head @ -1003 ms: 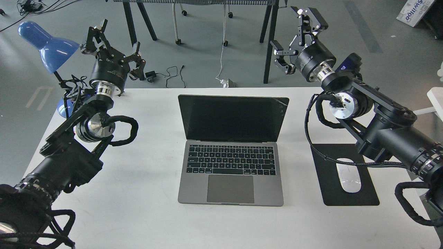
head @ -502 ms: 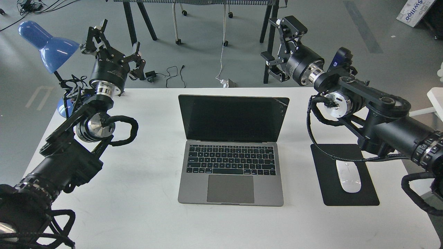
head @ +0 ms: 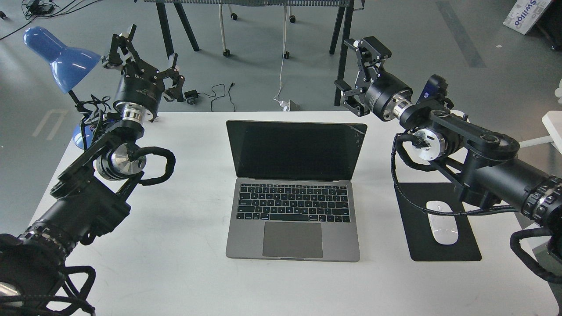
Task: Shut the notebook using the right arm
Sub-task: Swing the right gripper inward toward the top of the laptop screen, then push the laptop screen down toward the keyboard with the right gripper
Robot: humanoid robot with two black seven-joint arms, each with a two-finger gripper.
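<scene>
Right gripper (head: 353, 72) hangs wide open, empty, beyond the far right corner of the notebook (head: 293, 188), mid-table, lid up. Approach step. Next: get behind the screen's top edge, push it toward the keyboard.

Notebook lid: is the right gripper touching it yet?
No. The right gripper hangs above and beyond the notebook, clear of the upright lid's right corner.

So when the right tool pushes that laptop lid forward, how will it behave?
The lid looks like a stiff, thin panel, so it should swing on its hinge rather than bend. The base lies flat on the smooth white table, so the whole laptop may slide. Its screen corner appears cracked; push gently.
</scene>
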